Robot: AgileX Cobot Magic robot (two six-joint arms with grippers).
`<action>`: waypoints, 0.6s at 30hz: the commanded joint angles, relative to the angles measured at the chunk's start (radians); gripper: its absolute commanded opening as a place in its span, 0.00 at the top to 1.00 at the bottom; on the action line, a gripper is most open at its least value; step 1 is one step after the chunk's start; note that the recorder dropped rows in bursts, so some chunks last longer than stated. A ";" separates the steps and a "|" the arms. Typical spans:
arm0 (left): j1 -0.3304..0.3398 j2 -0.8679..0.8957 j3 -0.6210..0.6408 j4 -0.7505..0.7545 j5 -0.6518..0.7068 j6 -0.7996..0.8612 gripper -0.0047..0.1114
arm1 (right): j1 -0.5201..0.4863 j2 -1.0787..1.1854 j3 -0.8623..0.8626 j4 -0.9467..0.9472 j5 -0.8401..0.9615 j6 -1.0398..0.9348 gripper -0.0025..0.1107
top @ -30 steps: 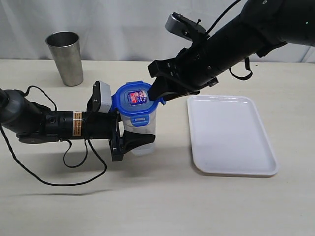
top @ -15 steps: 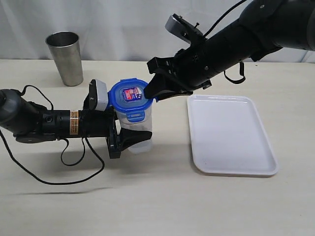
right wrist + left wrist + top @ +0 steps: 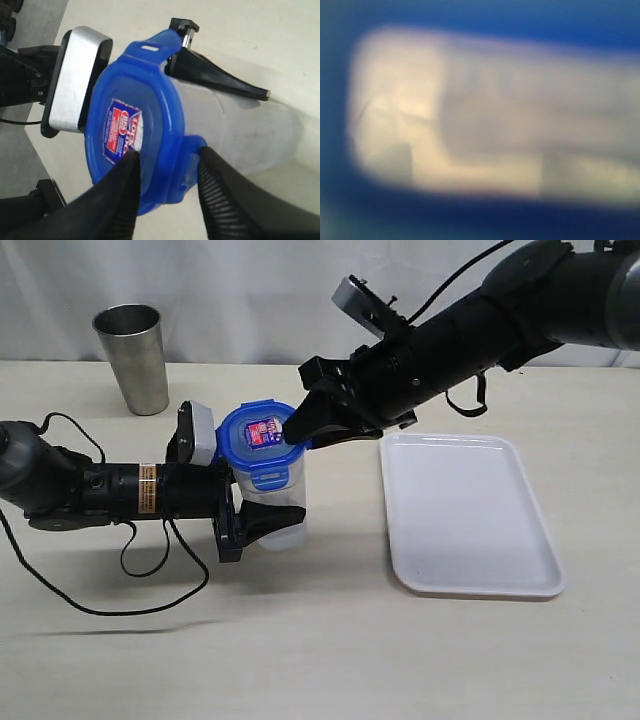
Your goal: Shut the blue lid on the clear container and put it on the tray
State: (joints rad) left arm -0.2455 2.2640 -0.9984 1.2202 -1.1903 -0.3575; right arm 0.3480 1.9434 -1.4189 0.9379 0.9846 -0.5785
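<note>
Right tool (image 3: 167, 172) is open around one snap flap of the blue lid (image 3: 258, 443): one finger on the lid top, the other outside the flap. The lid sits on the mouth of the clear container (image 3: 292, 496), right under this tool. Left tool (image 3: 262, 521) grips the container body from the opposite side; its wrist view is pure blur. The white tray (image 3: 470, 510) lies on the counter (image 3: 330, 660) beside the right tool, apart from the container. A steel cup (image 3: 133, 358) stands well behind the left tool.

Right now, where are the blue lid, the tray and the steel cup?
blue lid (image 3: 262, 430), exterior view, on its sticker.
tray (image 3: 465, 515), exterior view, bare floor.
steel cup (image 3: 135, 360), exterior view, side wall.
</note>
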 commanded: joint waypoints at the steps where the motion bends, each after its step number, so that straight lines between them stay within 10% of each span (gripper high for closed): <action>1: -0.021 -0.013 -0.005 -0.007 -0.016 -0.004 0.96 | 0.022 0.025 0.011 -0.099 0.036 -0.061 0.66; 18: -0.021 -0.013 -0.005 -0.007 -0.016 -0.008 0.96 | 0.022 -0.224 0.001 -0.146 -0.046 -0.128 0.50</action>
State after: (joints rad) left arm -0.2623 2.2617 -0.9984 1.2202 -1.1864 -0.3577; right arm 0.3663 1.7738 -1.4178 0.7870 0.9612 -0.6740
